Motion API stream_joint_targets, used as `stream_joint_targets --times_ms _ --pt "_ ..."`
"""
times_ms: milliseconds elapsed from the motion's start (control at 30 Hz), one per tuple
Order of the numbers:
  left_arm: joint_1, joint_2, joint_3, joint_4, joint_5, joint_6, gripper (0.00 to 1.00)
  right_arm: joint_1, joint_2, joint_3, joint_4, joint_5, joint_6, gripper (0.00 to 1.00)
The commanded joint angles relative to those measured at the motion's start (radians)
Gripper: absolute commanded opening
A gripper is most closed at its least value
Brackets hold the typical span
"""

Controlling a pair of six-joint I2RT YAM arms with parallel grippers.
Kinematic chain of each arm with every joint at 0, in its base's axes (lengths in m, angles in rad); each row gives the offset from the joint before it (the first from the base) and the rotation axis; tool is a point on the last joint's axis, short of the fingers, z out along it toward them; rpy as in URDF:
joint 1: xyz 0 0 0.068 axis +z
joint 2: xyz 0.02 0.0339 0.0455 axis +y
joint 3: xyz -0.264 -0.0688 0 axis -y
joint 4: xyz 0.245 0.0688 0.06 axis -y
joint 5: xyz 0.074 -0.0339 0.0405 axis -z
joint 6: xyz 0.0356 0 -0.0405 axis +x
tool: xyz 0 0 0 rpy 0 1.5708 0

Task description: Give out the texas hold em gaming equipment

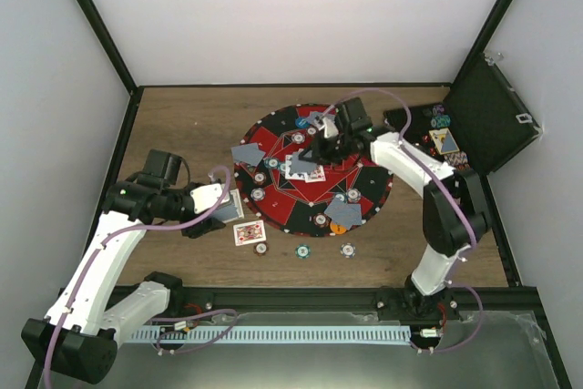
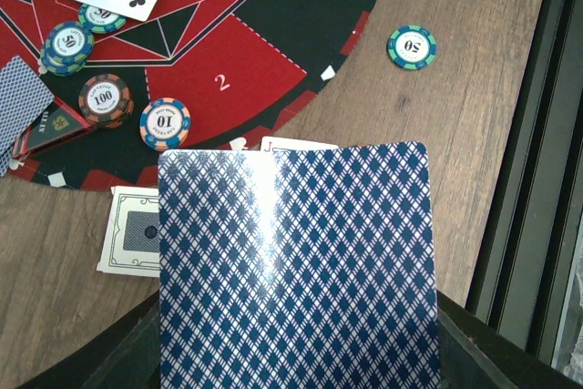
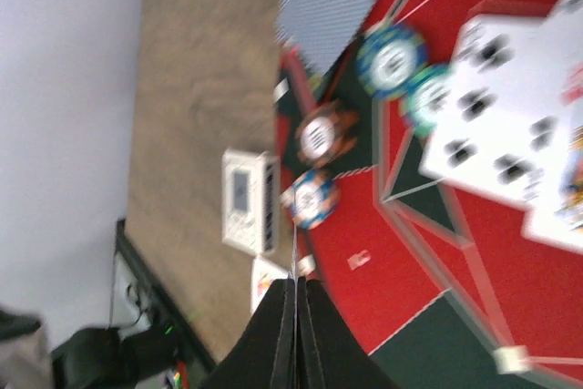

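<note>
Pinching a deck of cards by its side edges, the left hand (image 1: 220, 203) presents it for dealing (right hand (image 3: 296, 312) pressed shut on one card).

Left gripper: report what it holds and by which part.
The left gripper holds a blue-backed deck across its width, with its dark fingers flanking the deck's side edges. The contact itself lies below the wrist picture's edge.

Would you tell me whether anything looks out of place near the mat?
Yes: three chips lie on the wood off the near edge of the mat, beside a face-up card, while most chips sit on it.
</note>
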Motion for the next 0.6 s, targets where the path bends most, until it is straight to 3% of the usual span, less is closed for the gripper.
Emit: stream_joint_targets --times_ms 0,233,567 --pt "0.001 0.001 0.024 0.01 0.02 0.016 0.04 -0.082 0.117 0.119 -0.077 0.062 -0.122 0.04" --pt "0.0 0.011 0.021 0.004 0.016 0.015 0.04 -0.132 0.352 0.346 -0.22 0.272 -0.237 0.1" --pt "0.0 0.01 0.016 0.002 0.015 0.021 0.04 -0.167 0.428 0.461 -0.313 0.495 -0.275 0.13"
